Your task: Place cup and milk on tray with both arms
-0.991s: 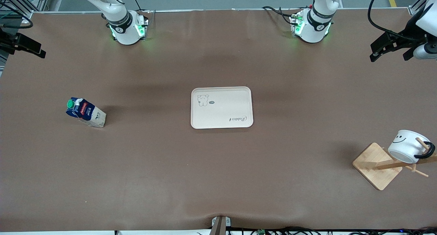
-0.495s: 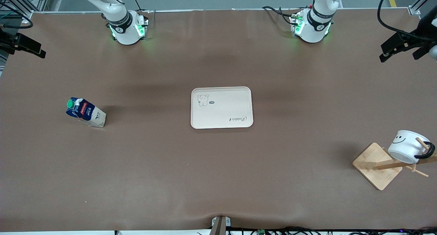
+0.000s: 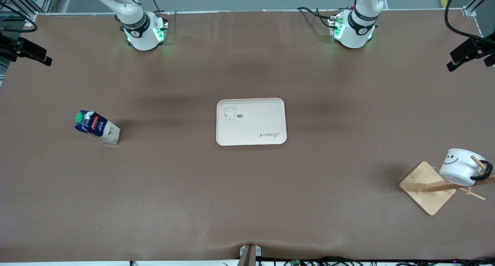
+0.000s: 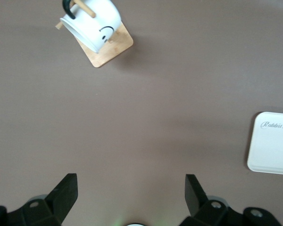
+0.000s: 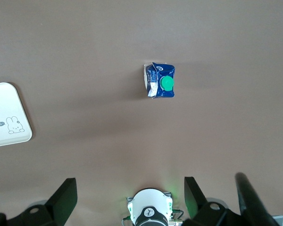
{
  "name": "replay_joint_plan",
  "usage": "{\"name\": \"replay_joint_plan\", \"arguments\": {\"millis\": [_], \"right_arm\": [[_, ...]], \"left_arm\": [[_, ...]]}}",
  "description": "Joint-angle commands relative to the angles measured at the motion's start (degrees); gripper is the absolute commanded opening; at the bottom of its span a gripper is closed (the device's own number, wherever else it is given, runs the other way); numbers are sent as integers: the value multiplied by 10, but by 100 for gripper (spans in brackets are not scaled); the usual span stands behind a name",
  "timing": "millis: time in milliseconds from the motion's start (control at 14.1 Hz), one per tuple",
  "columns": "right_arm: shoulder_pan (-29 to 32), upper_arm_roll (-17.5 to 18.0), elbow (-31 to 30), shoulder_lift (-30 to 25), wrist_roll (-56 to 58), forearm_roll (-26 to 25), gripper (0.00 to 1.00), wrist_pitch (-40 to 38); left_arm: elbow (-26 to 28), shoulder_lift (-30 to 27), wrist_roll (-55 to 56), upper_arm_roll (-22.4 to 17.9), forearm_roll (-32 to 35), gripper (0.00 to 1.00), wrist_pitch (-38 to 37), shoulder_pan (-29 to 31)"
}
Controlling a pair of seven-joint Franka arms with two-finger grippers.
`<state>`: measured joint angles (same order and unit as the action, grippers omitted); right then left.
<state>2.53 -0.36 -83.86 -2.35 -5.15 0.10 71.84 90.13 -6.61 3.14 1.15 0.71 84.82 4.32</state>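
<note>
the cream tray (image 3: 251, 121), rounded at the corners with a small bear drawing and "rabbit" script, lies flat at the middle of the brown desk (image 3: 247, 204), with the dark-blue and cream milk (image 3: 96, 127) carton, green-capped and red-labelled, standing well apart toward the right arm's end. the white cup (image 3: 462, 166) with its black smiley and black handle hangs tilted on a peg of a wooden rack (image 3: 429, 188) toward the left arm's end, nearer the front camera than the tray. the left claw (image 4: 131, 195) is up over bare desk at its own end and the right claw (image 5: 130, 197) is up over the desk near its arm's base, both with fingers spread wide and holding nothing.
</note>
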Motion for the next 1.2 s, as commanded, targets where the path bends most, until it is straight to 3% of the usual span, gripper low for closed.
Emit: {"name": "replay_joint_plan", "arguments": {"millis": [0,212,566,1132], "right_arm": [[0,3,0,0,-6,1,100,-1],[0,3,0,0,-6,1,100,-3],[2,3,0,0,-6,1,100,-3],[1,3,0,0,-6,1,100,3]], "left_arm": [[3,1,-35,2,-16,100,2,39],[35,-5,-36,2,-16,100,45,66],[190,-51,-54,3,-19,100,239,101],[303,-36,-111,2,-40,100,466,114]]}}
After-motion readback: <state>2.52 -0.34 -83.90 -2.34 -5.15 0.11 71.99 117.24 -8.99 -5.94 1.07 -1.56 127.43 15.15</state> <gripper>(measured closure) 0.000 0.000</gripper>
